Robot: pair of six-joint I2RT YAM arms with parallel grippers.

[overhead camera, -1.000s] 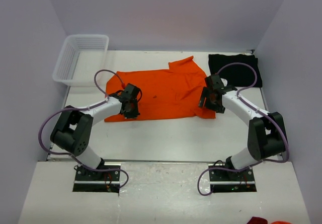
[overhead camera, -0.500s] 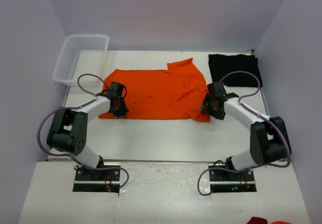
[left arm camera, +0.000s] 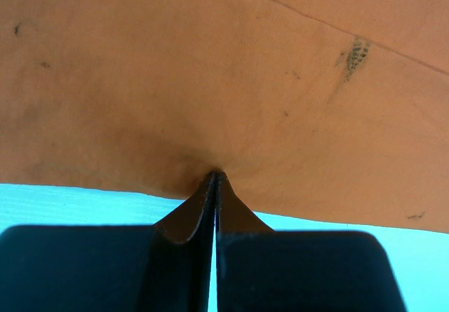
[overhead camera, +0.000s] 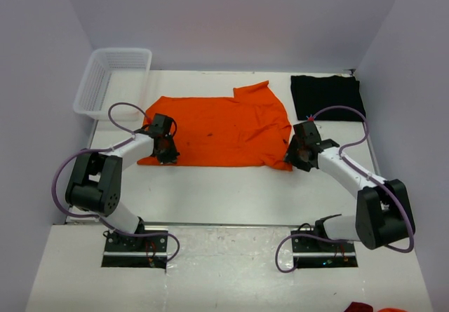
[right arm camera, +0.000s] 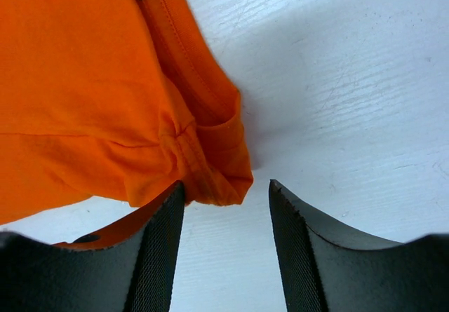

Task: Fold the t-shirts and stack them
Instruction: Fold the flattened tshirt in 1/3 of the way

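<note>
The orange t-shirt (overhead camera: 224, 130) is spread flat on the table (overhead camera: 231, 193) between the two grippers, apparently so that a fold can be started from its near hem. That hem is pinched at the tip of the left gripper (left arm camera: 214, 180), whose fingers are pressed together on puckered cloth. The bunched corner lies just ahead of the right gripper (right arm camera: 224, 203). Its jaws are held apart with nothing grasped, seemingly lined up for a matching pinch. The black t-shirt (overhead camera: 327, 96) is set well beyond the right gripper.
</note>
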